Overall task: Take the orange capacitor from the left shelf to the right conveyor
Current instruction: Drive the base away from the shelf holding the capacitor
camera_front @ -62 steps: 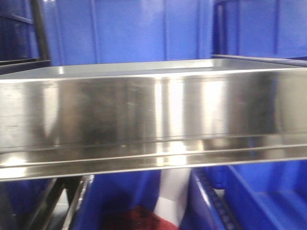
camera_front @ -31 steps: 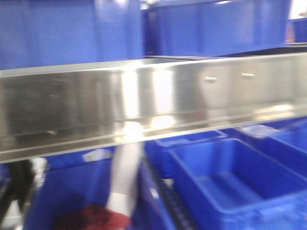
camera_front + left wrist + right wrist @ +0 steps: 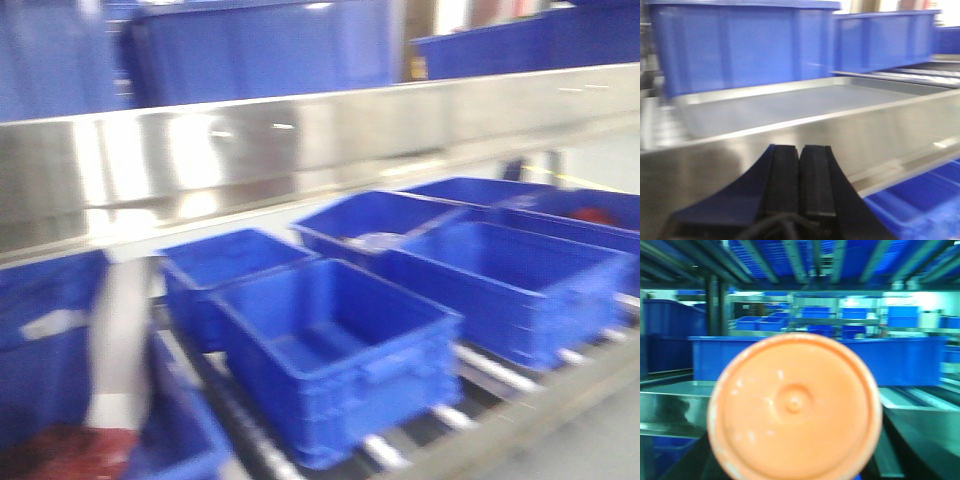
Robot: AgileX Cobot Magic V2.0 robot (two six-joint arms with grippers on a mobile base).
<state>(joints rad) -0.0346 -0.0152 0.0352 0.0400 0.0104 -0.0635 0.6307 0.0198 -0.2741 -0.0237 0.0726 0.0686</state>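
- The orange can (image 3: 794, 405) filled the right wrist view end-on, its flat round face toward the camera. It was off the steel shelf (image 3: 790, 107), with nothing under it.
- The right gripper appeared to be clamped on the can. Its fingers were hidden behind the can, so this is a judgement.
- The left gripper (image 3: 800, 148) was closed with nothing in it, pads pressed together, near the shelf's front lip.
- Blue bins (image 3: 340, 350) sat under the shelf. The roller conveyor could be seen beneath them.
- The can looked stiff, smooth and probably light, so it could slip. A hold across the middle of its round side would suit it best.
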